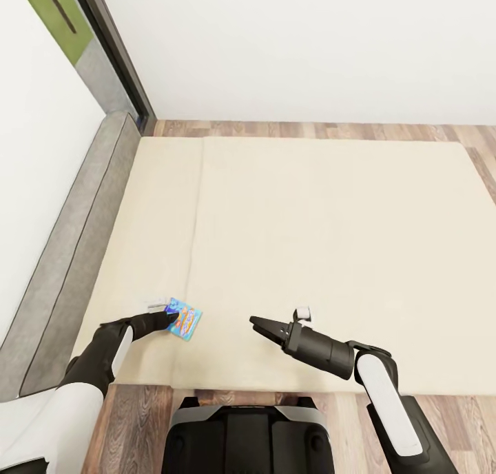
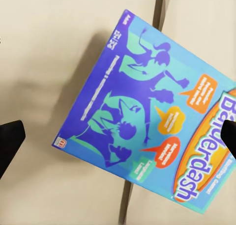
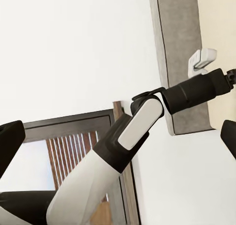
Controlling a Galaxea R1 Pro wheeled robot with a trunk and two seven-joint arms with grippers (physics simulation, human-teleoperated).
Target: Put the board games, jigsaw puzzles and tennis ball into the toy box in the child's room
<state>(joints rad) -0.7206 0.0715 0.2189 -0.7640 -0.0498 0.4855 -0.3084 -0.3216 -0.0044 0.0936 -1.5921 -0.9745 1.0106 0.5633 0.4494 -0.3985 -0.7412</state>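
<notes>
1. A blue game box was observed lying flat on the bed, near the near-left edge, across the seam between the two mattress sections.
2. In the left wrist view the box was seen face up, with "Balderdash" print and orange speech bubbles, tilted against the seam.
3. The left gripper was placed at the left edge of the box. In the left wrist view its dark fingertips were spread wide, the left one clear of the box, the right one over its printed lid; nothing was pinched. Whether the box was touched could not be told.
4. The right gripper was held low over bare mattress, well to the right of the box. Its fingers were parted and held nothing.
5. Handling was judged as follows: the box was taken to be light, thin and stiff, with a glossy lid that may slip between smooth pads.
6. As it lay flat on a soft mattress, little edge was offered for a grip; one finger would probably have to be pressed into the bedding under an edge.
7. A hold across a short side, near its middle, was judged best; a corner hold was expected to let the box swing.
8. Neither table nor toy box was in sight, so carriage would be needed.
</notes>
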